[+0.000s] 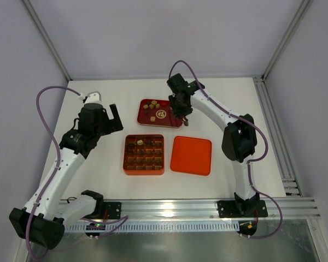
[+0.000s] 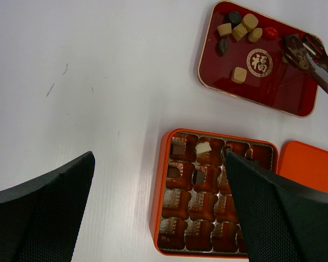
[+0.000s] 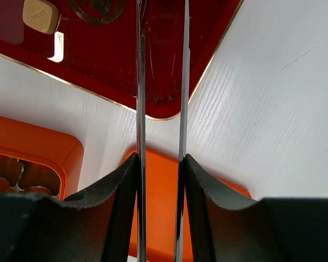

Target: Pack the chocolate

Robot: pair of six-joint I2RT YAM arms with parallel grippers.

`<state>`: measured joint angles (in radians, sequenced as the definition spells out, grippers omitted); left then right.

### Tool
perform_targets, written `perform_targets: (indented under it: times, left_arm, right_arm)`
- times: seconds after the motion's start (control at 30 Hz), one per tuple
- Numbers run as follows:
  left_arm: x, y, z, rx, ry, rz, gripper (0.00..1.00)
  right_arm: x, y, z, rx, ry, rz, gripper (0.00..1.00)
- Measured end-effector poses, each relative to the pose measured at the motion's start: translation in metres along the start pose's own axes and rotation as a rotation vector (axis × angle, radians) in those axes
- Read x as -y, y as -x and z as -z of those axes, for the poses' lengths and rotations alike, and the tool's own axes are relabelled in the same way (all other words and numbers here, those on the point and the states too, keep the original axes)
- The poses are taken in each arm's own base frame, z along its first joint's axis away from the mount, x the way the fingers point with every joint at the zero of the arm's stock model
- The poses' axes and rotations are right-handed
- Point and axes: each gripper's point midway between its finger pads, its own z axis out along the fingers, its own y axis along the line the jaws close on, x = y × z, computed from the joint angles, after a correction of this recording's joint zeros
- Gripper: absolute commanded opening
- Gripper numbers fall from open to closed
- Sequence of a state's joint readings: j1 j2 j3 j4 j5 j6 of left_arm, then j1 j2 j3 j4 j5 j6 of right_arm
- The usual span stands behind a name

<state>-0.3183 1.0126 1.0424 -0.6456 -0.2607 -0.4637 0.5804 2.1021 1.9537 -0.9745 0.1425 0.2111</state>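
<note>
Several chocolate pieces in tan and dark brown lie in the far left corner of the dark red tray, with one tan piece apart; the tan piece shows in the right wrist view. The orange grid box holds a few pieces in its top cells, one cream. My right gripper is shut on metal tongs whose tips reach over the tray's right end; a dark lump sits at the tips. My left gripper is open and empty, above the box's left edge.
The orange lid lies flat right of the grid box, below the red tray. White table surface lies to the left of the box. Frame rails run along the right and near edges.
</note>
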Motion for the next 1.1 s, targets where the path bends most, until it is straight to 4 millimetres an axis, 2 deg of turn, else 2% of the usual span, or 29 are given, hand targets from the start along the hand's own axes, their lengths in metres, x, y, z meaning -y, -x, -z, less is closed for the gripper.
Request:
perform_targets:
  times: [0.17, 0.47, 1.1]
  left_arm:
    - [0.000, 0.000, 0.000, 0.000, 0.001, 0.001, 1.00]
    - [-0.001, 0.001, 0.000, 0.002, 0.003, 0.003, 1.00]
    - [-0.002, 0.001, 0.000, 0.003, 0.004, 0.004, 1.00]
  right_arm:
    - [0.000, -0.007, 0.000, -0.017, 0.007, 0.002, 0.40]
    - [0.000, -0.005, 0.007, -0.006, 0.009, 0.001, 0.44]
    - [0.000, -0.001, 0.013, -0.002, 0.013, 0.011, 0.42]
